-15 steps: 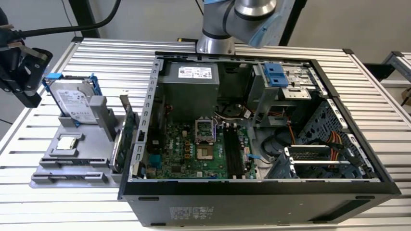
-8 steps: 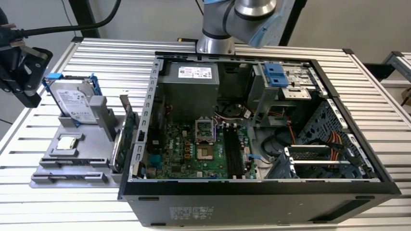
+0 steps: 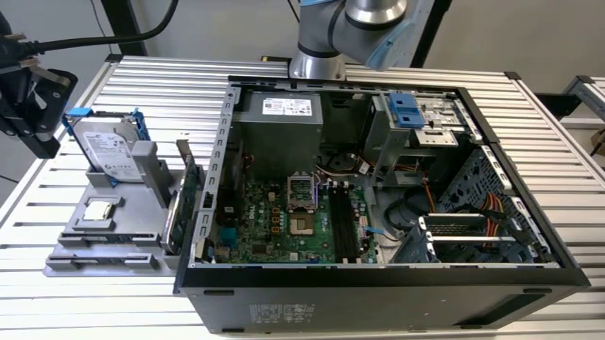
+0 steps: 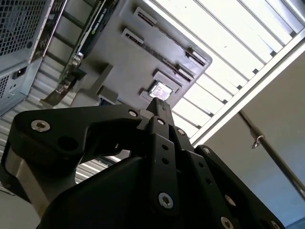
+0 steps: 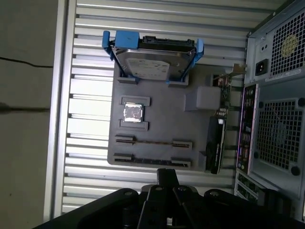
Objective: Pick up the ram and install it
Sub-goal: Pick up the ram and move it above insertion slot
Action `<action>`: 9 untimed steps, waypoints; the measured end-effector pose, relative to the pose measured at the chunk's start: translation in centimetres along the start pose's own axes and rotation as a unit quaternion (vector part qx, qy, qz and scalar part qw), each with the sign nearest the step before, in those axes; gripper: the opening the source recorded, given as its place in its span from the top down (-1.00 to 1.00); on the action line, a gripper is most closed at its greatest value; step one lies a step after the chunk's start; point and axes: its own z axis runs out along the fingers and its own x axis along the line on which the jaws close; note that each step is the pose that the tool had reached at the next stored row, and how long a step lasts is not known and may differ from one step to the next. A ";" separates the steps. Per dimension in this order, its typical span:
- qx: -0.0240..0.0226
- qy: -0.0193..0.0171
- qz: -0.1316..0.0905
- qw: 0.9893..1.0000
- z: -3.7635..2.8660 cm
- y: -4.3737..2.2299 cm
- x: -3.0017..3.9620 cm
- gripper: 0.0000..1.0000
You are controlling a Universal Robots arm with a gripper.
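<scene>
Your black two-finger gripper (image 4: 159, 104) has its fingers drawn together to a point, with nothing held between them. In the exterior view it hangs at ten o'clock from the open black computer case (image 3: 378, 282), just beside the silver hard drive in its blue frame (image 3: 106, 145) on the grey plastic parts tray (image 3: 132, 230). Where the blue ram stick lies, you cannot tell.
</scene>
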 end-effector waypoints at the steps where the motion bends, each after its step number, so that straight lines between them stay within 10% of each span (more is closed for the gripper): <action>1: 0.000 0.000 -0.001 1.000 0.00 0.00 0.00 1.00; 9: 0.000 0.000 -0.001 1.000 -0.01 0.00 0.00 1.00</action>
